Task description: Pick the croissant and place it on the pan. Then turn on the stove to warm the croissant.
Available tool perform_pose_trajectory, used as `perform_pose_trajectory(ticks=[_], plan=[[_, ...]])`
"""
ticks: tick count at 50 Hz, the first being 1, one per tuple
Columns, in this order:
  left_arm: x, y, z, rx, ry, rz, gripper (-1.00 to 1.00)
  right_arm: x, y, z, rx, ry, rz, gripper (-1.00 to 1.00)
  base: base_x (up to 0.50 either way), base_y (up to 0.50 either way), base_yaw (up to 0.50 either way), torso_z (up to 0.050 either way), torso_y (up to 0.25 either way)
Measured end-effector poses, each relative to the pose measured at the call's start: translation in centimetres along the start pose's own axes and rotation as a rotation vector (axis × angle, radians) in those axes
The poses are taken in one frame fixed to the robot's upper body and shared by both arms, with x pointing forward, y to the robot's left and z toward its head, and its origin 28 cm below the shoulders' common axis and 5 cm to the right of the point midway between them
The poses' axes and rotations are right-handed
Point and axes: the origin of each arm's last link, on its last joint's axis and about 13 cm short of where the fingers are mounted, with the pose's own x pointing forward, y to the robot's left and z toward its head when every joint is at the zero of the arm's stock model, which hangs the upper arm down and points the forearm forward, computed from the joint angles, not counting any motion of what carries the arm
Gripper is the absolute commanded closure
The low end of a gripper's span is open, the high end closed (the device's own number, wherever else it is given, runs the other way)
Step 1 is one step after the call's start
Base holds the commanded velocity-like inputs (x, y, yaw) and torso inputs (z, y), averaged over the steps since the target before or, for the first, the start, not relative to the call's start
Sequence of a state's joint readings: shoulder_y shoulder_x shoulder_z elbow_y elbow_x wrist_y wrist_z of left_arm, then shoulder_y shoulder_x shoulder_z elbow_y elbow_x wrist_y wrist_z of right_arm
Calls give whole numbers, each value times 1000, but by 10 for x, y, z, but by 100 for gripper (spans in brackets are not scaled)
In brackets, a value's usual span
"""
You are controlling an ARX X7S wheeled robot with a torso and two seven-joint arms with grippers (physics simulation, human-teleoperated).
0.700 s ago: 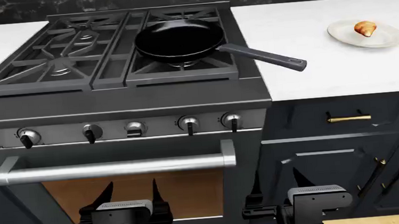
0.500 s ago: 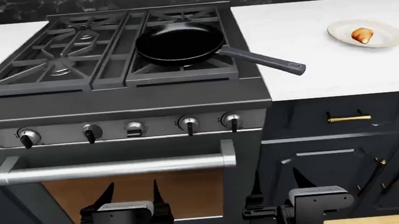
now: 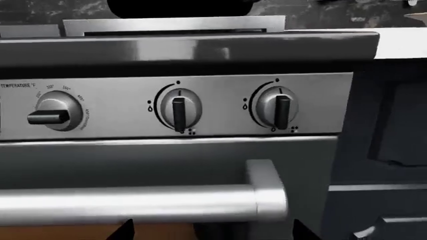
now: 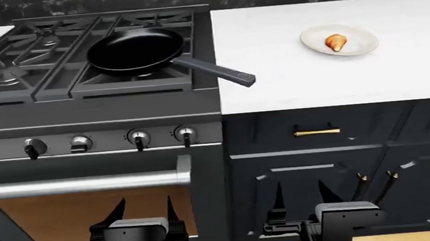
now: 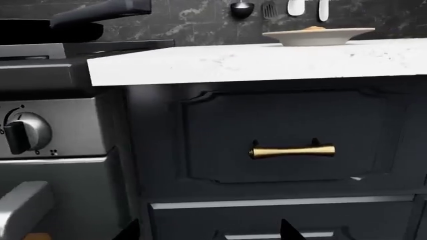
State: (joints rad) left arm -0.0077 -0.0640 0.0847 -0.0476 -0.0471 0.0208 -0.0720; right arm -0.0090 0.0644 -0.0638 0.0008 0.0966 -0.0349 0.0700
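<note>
Stove fills our left field; pan on its right front grate, handle trailing toward 4 o'clock, over table edge. Croissant on cream plate, far right of table, at about 12 o'clock from right gripper. Right arm nearer. Long axis probably runs near-to-far; too small for certainty. Both grippers, left gripper too, low before us, fingers spread, empty. Table around plate open; approach from above unobstructed.

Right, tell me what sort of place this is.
A simulated home kitchen, by the look of it: a gas stove with a pan on its grates, a white countertop over dark cabinets with a brass drawer handle, and utensils hanging on the dark marble backsplash.
</note>
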Motion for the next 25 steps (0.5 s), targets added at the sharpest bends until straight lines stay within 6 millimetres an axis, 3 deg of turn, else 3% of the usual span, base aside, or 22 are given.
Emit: perform_pose_trajectory(ticks=[19,25], plan=[[1,0,-2,9,8,6,-100,1,-1,-1,-5,5,-13,-100,0,-500,0,0,0],[1,-1,-2,10,7,6,-100,1,-2,-1,-16,9,-15,-100,0,-76,0,0,0]])
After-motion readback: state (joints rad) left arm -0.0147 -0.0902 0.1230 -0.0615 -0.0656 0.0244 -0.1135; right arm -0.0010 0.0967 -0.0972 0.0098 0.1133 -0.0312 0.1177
